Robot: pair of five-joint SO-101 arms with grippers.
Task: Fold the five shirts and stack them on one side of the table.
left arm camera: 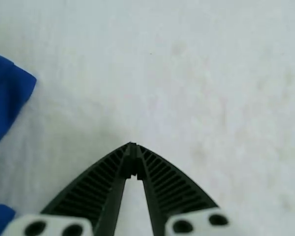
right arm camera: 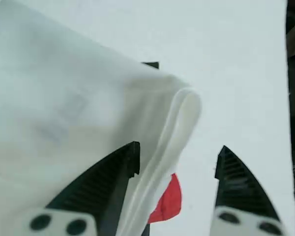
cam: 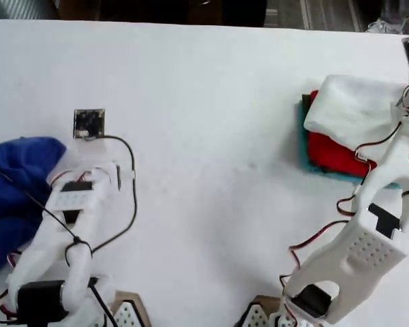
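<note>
The folded stack sits near the right edge of the table [cam: 211, 82]: a white shirt [cam: 354, 109] on top, a red shirt [cam: 330, 153] under it and a teal shirt [cam: 304, 139] at the bottom. The right gripper [right arm camera: 178, 150] is spread wide, with the white shirt's folded edge between its jaws. The left gripper [left arm camera: 132, 150] is pinched together over the tabletop, beside a crumpled blue shirt [cam: 13, 197] at the left edge. A broad stretch of table separates the arms.

surface: white table [cam: 211, 82] | left edge: crumpled blue shirt [cam: 17, 184] | right side: folded stack [cam: 354, 109], teal layer [cam: 305, 139] lowest, seemingly flat on the top | left-centre: small black square board [cam: 88, 123], black cable [cam: 132, 184] attached
</note>
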